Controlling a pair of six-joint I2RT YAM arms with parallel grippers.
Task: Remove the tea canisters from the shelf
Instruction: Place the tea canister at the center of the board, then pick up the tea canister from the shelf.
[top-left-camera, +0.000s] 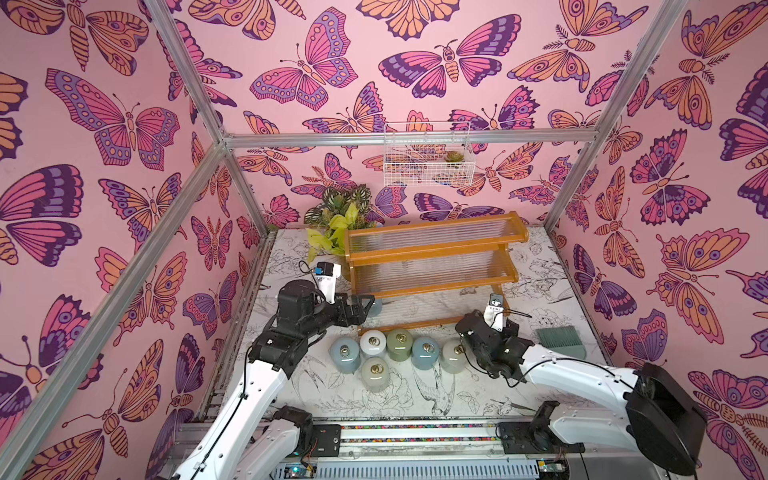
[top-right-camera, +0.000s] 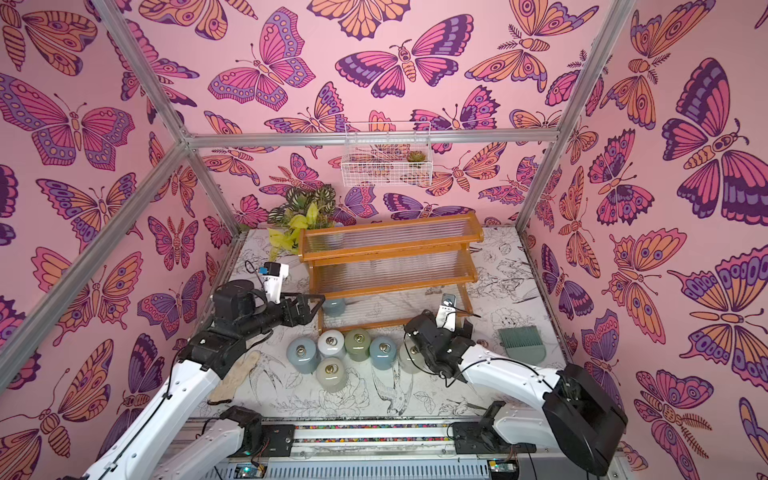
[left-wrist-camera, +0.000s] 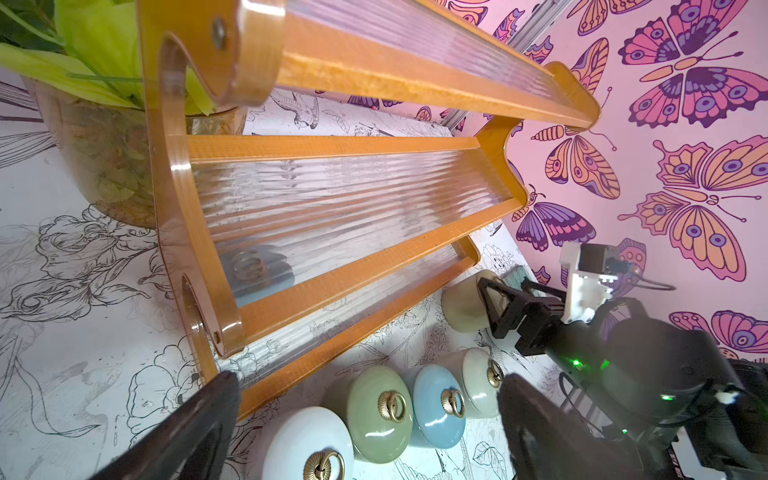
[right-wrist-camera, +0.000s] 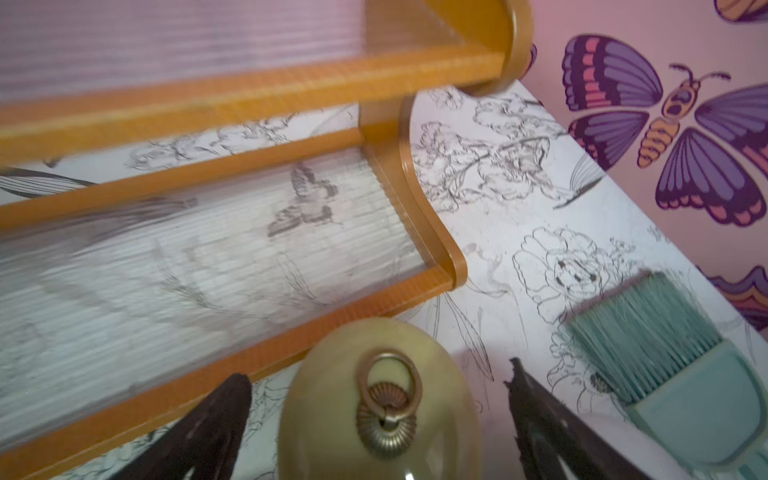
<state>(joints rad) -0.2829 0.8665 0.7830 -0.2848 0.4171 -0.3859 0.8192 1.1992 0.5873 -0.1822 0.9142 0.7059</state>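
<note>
Shelf (top-left-camera: 432, 249) stood at rear of table (top-left-camera: 540, 282), w/ one pale blue canister (top-left-camera: 377, 308) on lowest tier, left end. Seven canisters (top-left-camera: 399, 345) sat on table just in front. Left gripper (left-wrist-camera: 368, 380) was spread wide nr blue one. Right gripper (right-wrist-camera: 378, 376) had jaws apart either side of cream canister (right-wrist-camera: 374, 440), gripping nothing.

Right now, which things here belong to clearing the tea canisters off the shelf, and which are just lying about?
Job: wooden shelf; blue tea canister on its lowest tier; seven tea canisters on the table.
Lying about: teal brush; potted plant; white wire basket holding a succulent.
</note>
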